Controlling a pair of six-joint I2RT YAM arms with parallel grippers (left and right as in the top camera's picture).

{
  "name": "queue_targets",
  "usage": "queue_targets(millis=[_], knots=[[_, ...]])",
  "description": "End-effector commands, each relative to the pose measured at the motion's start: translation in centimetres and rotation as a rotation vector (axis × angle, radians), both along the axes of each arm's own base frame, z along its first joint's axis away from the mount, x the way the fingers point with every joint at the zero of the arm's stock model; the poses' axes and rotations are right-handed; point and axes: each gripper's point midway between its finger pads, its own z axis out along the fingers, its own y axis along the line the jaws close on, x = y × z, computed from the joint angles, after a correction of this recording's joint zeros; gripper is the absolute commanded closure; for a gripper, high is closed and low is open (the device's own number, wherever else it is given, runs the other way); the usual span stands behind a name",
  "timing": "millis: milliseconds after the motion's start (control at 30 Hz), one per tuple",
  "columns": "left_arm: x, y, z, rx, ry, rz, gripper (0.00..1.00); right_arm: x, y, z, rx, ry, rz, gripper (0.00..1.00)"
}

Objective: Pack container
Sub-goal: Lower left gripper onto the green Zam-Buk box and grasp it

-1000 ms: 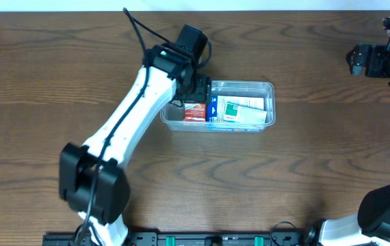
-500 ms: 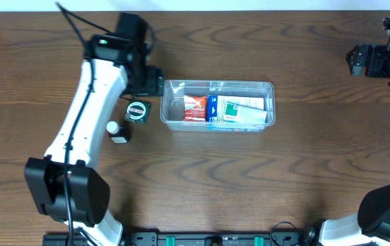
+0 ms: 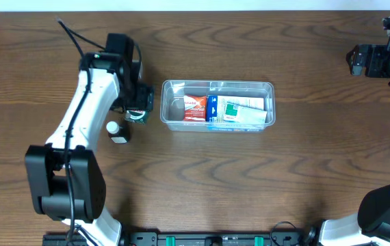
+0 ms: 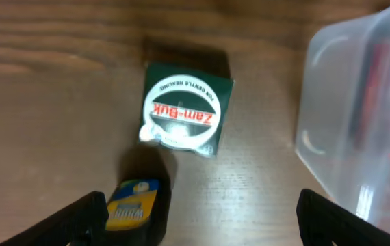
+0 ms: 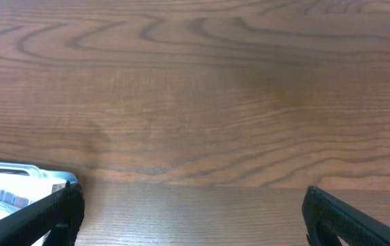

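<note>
Left fingers (image 4: 85,217) have swung off the clear plastic rectangular container (image 3: 173,109) and hang spread over the green square box (image 4: 185,116), left of centre. Right fingers (image 5: 51,215) are spread too.

- Wooden table (image 3: 250,184): dark brown, with a strong grain.
- Zam-Buk box (image 4: 185,117): green and square with a round white label, lying flat on the table just left of the container (image 3: 219,83), not touching it.
- Small dark bottle (image 3: 118,132): white cap, yellow-and-blue label, standing on the table just beside the box.
- Red-and-white packet (image 3: 195,108), blue packet (image 3: 212,108) and white-and-green packet (image 3: 243,111): side by side inside the container.
</note>
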Motion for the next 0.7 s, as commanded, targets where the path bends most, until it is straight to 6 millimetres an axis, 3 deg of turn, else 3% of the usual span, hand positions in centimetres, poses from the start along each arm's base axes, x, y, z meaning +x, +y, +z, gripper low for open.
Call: queue_targets(millis=[0,367,667], knots=[[-0.6,0.2,-1.6,0.007,0.024,-0.04,0.1,0.1,-0.1,0.4,0.009,-0.01,-0.009,0.01],[-1.0,1.5,-5.4,0.01,0.083,-0.019,0.07,0.1,-0.1,0.4,0.009,-0.01,-0.009,0.01],[-1.1,1.3,-6.6,0.004,0.121,-0.019,0.06,0.1,-0.1,0.4,0.009,-0.01,-0.009,0.01]])
